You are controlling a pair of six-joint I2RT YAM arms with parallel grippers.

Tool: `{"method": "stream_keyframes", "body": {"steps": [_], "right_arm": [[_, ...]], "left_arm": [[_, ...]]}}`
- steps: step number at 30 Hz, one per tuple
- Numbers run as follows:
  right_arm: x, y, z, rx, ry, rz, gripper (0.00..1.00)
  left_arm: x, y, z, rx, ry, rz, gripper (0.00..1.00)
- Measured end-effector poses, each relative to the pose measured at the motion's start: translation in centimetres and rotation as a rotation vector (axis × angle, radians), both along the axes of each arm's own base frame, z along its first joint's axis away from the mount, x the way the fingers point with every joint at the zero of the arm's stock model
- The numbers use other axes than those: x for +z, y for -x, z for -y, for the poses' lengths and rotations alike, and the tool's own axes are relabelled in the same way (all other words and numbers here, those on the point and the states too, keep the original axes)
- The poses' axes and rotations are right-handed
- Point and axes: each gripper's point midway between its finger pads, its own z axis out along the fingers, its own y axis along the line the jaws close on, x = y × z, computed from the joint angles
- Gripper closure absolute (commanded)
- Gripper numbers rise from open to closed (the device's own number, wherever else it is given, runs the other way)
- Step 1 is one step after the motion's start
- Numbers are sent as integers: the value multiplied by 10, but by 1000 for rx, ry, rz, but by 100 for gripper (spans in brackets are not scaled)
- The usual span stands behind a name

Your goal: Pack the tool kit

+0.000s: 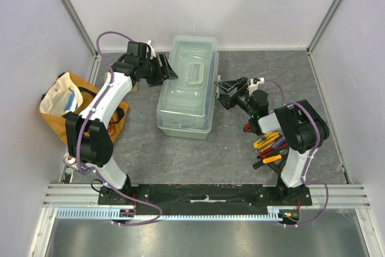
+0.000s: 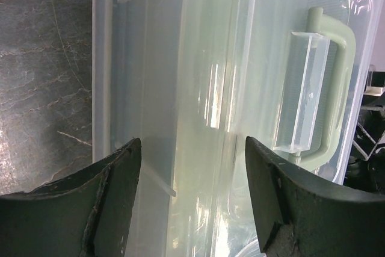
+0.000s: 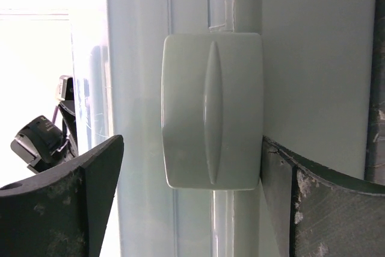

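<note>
The toolbox (image 1: 186, 85) sits on the middle of the counter (image 1: 198, 154), pushed toward the back. Its long sides run away from the arm bases and its far short edge is close to the back wall (image 1: 198, 4). The translucent lid (image 2: 198, 58) is down, with the handle (image 2: 331, 82) lying flat along its centre.

The left fingers (image 2: 114, 197) are partly closed, gripping the box. They straddle the box's left long edge, with the handle off to one side of them. The right fingers (image 3: 90, 197) are spread wide at the right long side, one on each side of the latch (image 3: 210, 109). The latch lies flat against the wall, and one finger is right at its edge – whether it touches I cannot tell.

Bare counter runs between the box's near short edge and the arm bases. The hand tools (image 1: 267, 148) lie in a heap on the right, beside the right arm's base and well apart from the box. A cloth bag (image 1: 60, 97) slumps against the left wall, behind the left arm.
</note>
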Motion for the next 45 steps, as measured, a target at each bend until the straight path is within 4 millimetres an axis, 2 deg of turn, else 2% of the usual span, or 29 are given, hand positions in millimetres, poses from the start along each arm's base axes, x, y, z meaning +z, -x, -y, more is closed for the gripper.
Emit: {"method": "stream_keyframes", "body": {"steps": [6, 8, 12, 14, 19, 28, 30, 34, 45], "right_arm": [[-5, 2, 2, -12, 71, 1, 23], [-8, 2, 3, -13, 88, -8, 24], [-10, 2, 3, -16, 109, -8, 10], [-9, 2, 3, -16, 110, -4, 7], [-1, 1, 1, -12, 88, 20, 6], [-3, 3, -5, 11, -2, 0, 4], [-3, 3, -5, 12, 3, 7, 7], [-4, 4, -5, 12, 18, 18, 20], [-9, 4, -5, 12, 43, 16, 30]], "left_arm": [[0, 0, 0, 0, 0, 0, 27], [0, 0, 0, -1, 0, 0, 27], [0, 0, 0, -1, -1, 1, 28], [0, 0, 0, -1, -1, 1, 27], [0, 0, -1, -1, -1, 2, 28], [0, -1, -3, -2, -5, 7, 28], [0, -1, -3, -2, -5, 7, 28], [0, -1, -3, -2, -6, 7, 28], [0, -1, -3, -1, -7, 8, 28]]}}
